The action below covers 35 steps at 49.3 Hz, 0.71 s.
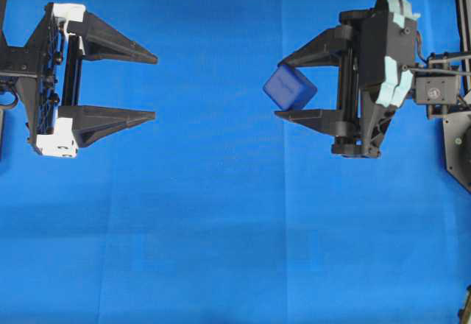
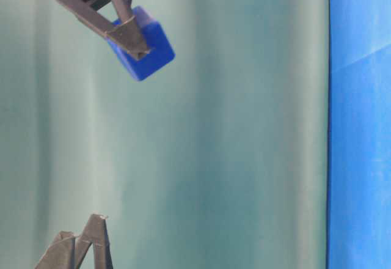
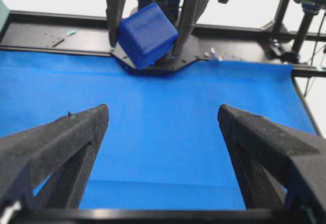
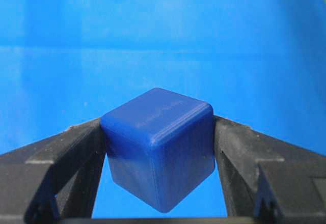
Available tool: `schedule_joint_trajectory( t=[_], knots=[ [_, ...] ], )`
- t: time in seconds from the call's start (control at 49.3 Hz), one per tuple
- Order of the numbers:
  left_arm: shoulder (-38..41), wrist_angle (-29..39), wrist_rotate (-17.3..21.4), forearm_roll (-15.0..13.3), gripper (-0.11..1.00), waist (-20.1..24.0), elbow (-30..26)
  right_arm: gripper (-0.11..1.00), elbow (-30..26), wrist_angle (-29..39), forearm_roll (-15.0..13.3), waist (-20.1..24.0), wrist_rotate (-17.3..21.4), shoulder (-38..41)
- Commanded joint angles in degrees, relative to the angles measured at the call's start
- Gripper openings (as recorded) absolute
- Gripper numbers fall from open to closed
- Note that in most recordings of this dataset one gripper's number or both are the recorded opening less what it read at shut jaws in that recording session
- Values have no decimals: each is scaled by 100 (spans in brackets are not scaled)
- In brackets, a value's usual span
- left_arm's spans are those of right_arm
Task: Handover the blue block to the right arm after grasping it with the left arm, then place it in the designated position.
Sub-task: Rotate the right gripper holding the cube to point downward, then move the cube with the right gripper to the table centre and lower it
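Note:
The blue block point(image 1: 289, 88) hangs above the cloth, pinched at the tips of my right gripper point(image 1: 282, 88), which is shut on it. Up close in the right wrist view the blue block point(image 4: 160, 147) sits tilted between both black fingers point(image 4: 239, 152). My left gripper point(image 1: 154, 87) stands wide open at the left, well apart from the block, with only cloth between its prongs. From the left wrist view the block point(image 3: 147, 34) shows ahead, held between the right arm's fingers, beyond my open left gripper point(image 3: 163, 113). In the table-level view the block point(image 2: 146, 46) shows at the top left.
Blue cloth point(image 1: 235, 228) covers the table. The black frame and right arm base point(image 3: 163, 63) stand at the cloth's far edge in the left wrist view. The right arm's mount point(image 1: 456, 140) sits at the right edge overhead.

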Motion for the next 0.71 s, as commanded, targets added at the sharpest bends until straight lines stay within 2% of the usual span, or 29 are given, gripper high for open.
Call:
schedule_joint_trajectory(
  t=[0.0,0.69],
  knots=[
    [-132,-26,0,18,93,9,-88,56,-97,18,18,53,0,-44],
    [-132,-26,-9,9,93,18,-88,56,-97,0,18,62,-9,35]
  ],
)
